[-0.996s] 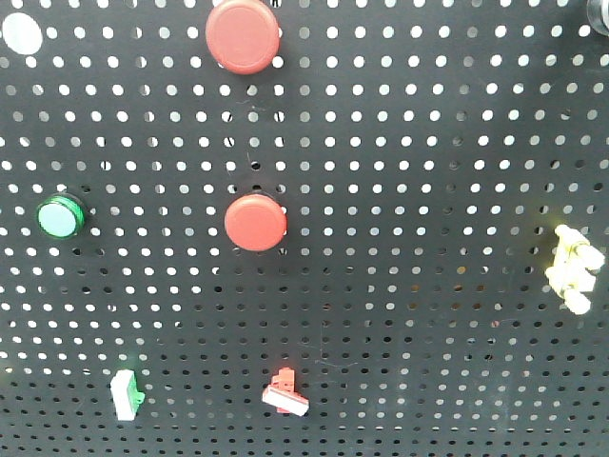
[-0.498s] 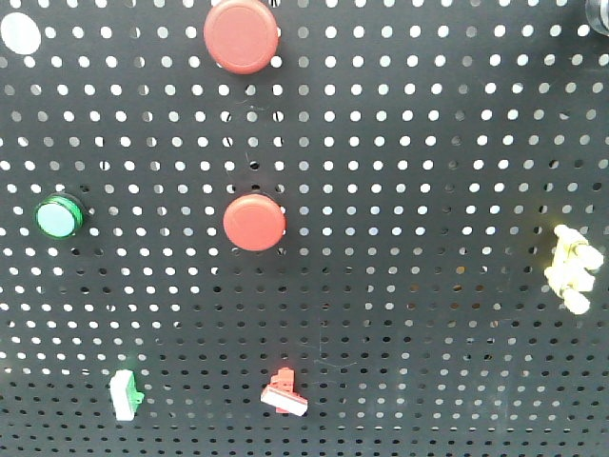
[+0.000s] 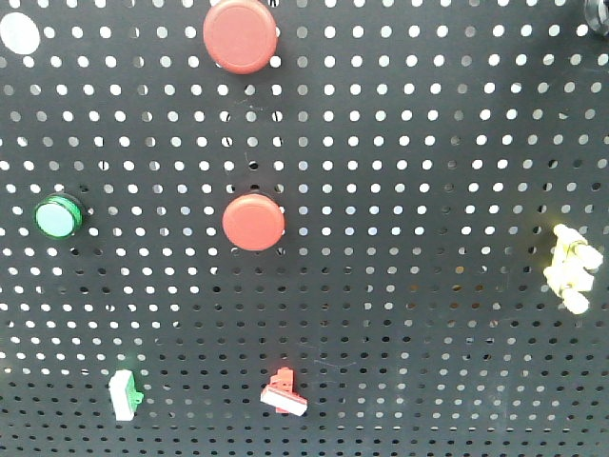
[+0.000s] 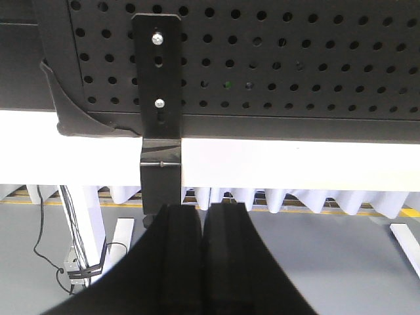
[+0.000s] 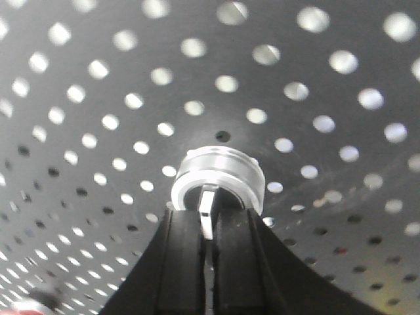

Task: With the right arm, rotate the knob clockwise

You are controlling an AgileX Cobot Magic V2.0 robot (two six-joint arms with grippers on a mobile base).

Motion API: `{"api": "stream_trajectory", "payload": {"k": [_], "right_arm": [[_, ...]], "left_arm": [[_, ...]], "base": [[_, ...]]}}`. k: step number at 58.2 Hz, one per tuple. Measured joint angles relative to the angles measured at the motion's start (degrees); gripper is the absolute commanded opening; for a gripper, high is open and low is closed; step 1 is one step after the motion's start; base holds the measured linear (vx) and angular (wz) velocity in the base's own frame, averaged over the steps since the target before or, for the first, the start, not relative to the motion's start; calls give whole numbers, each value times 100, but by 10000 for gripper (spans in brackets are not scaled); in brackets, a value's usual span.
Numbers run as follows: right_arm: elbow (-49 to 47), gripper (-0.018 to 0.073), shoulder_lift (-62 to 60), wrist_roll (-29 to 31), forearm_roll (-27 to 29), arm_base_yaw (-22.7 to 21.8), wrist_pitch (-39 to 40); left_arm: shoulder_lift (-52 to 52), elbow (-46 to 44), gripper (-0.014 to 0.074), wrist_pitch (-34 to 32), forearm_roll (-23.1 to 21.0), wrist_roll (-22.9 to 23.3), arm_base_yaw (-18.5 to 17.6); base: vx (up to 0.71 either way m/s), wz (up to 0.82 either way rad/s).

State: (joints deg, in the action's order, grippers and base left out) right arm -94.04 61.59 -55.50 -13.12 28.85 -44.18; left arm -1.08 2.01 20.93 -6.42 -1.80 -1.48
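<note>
Closest to the right wrist camera, the right gripper (image 5: 207,220) is clamped on the knob (image 5: 218,178). One black finger (image 5: 180,262) lies on each side of the knob's thin silver tab. There is one knob, a silver ring standing out of the black board (image 5: 315,79), with rows of round holes all around it and light showing through them.

Below the board's bottom edge, the left gripper (image 4: 203,216) has its two fingers pressed together with nothing between them. Just past them, one black bracket (image 4: 157,98) hangs over the bottom edge, fixed with two screws (image 4: 156,39). Under that edge runs a white band (image 4: 295,164). Farther back are a grey floor (image 4: 315,262) with a yellow line (image 4: 407,213), white legs (image 4: 88,216) and a dark cable (image 4: 46,256).

On the board's face in the front view there are two round red buttons. One red button (image 3: 240,35) sits at the top edge and the second red button (image 3: 254,222) is straight below it, near the middle. One green button (image 3: 57,218) sits near the left edge, and one white disc (image 3: 19,33) in the top left corner. Two small switches sit along the bottom edge, well apart: a green-and-white switch (image 3: 125,395) and a red-and-white switch (image 3: 284,394). One pale yellow part (image 3: 571,268) sits at the right edge; what it is cannot be told.
</note>
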Motion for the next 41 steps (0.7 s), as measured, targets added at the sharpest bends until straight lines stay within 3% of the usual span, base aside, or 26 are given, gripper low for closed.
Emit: {"api": "stream_trajectory", "payload": {"k": [18, 27, 41], "right_arm": [[14, 37, 0, -122, -269, 17, 11], [27, 141, 0, -149, -359, 43, 18], [27, 386, -20, -198, -329, 43, 145]], "left_arm": [[0, 0, -6, 0, 0, 0, 0], [0, 0, -6, 0, 0, 0, 0], [0, 0, -6, 0, 0, 0, 0]], "base": [[0, 0], [0, 0], [0, 0]]}}
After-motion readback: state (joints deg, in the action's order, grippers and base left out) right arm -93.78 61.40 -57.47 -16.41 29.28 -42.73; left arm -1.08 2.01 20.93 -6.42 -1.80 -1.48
